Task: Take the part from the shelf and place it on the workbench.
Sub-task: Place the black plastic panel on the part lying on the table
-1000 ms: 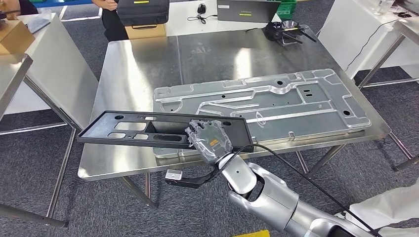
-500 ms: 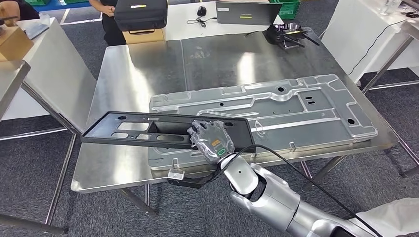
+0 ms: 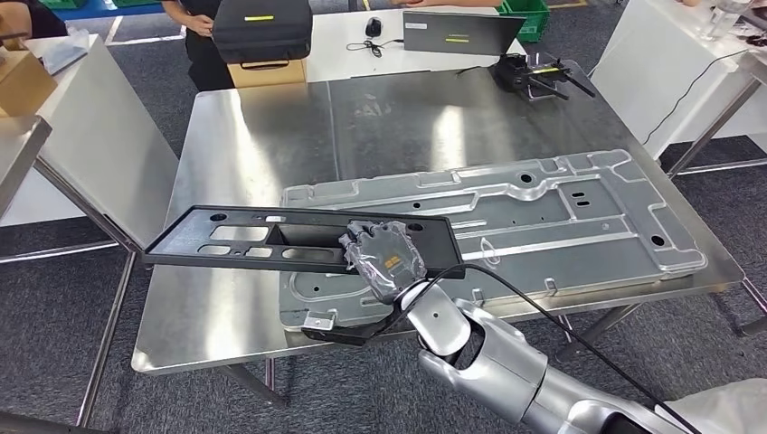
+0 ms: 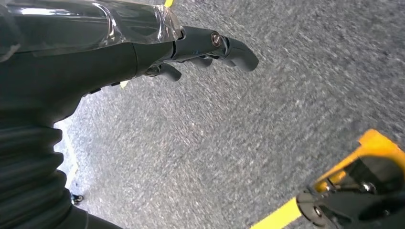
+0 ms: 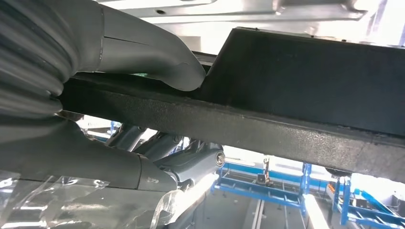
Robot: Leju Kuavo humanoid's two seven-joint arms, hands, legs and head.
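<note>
One black part [image 3: 298, 240] is gripped at its right end by the right hand [image 3: 387, 258], long axis lying crosswise above the workbench [image 3: 262, 117].

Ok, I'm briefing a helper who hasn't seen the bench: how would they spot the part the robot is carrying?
Find the steel workbench with the big silver stamped panel on it. At its near edge, the right hand grips a long black frame. Unlike the silver panel, it is matte black, narrow, with cut-out windows.

No readable text, yellow label strips on the black case [image 3: 260, 27] and laptop [image 3: 457, 30] illegible
</note>
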